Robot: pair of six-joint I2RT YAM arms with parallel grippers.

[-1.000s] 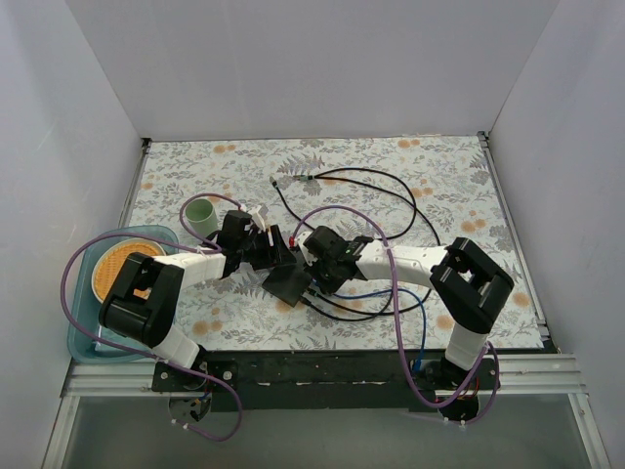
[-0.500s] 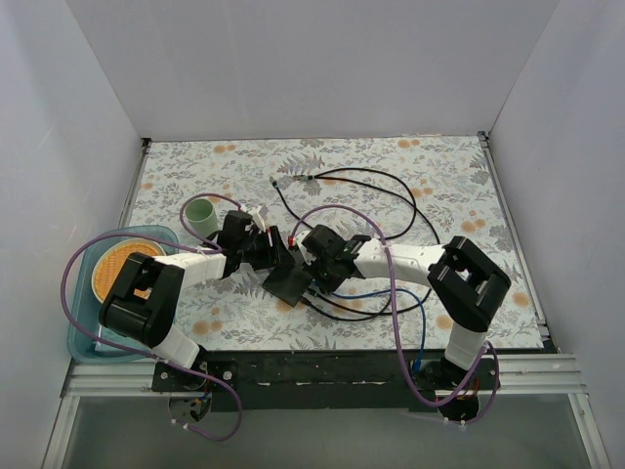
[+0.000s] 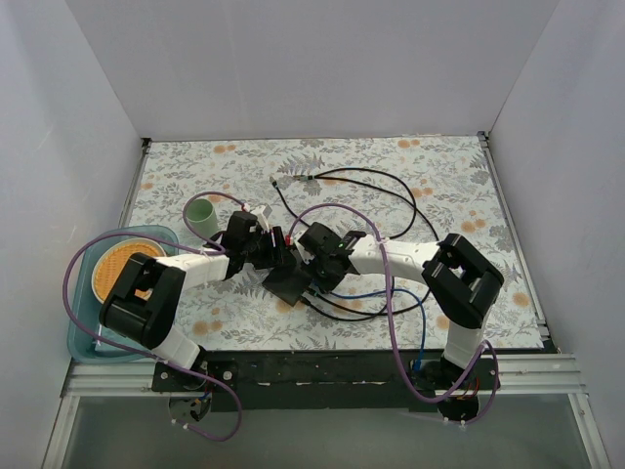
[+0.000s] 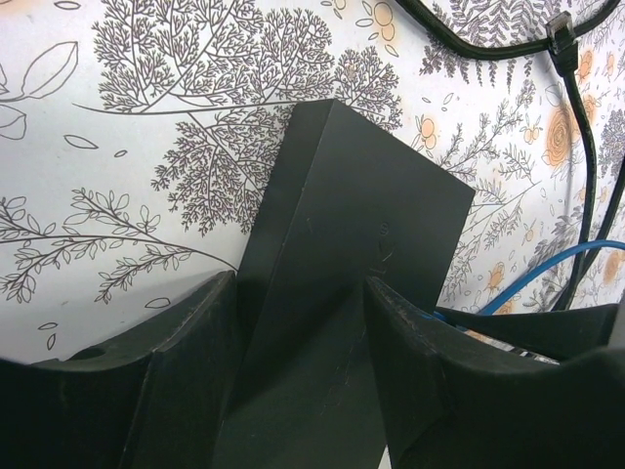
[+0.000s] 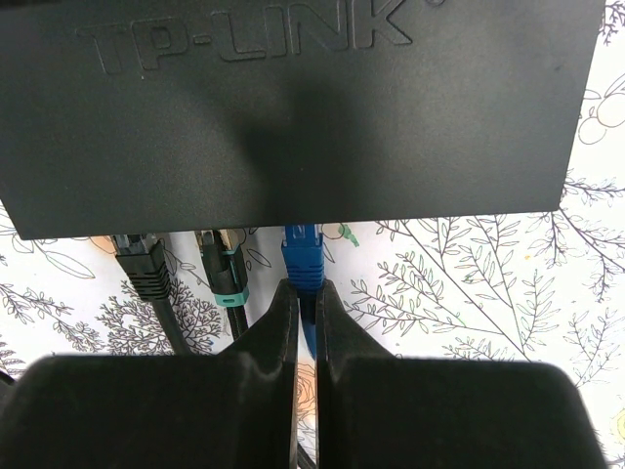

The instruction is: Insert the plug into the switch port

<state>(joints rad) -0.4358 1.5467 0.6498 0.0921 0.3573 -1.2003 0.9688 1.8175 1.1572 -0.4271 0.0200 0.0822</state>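
The blue plug [image 5: 303, 256] sits right at the long edge of the box [image 5: 293, 107], the edge that faces the right gripper [image 5: 307, 293]. Its nose is at the switch port, and I cannot tell if it is all the way in. The right gripper is squeezed tight on the back end of the blue plug, where its cable begins. The left gripper [image 4: 301, 283] has one finger along one side of the box and the other over its top, so it is not pinching the box. A black plug [image 5: 142, 264] and a green plug [image 5: 225, 272] stick out of the same edge of the box, just beside the blue one. Here is what could go wrong. The grip is far back on the plug, so a push toward the box could make the plug tip or the cable bend, and then it would not go in. A crooked plug could jam at the mouth of the port. With no pinch from the left gripper, the box could slide away on the table [image 5: 469, 293] under the push. The right fingers are close to the green plug and could bump it. If the right gripper lets go before the plug clicks, the plug could pop back out of the box.
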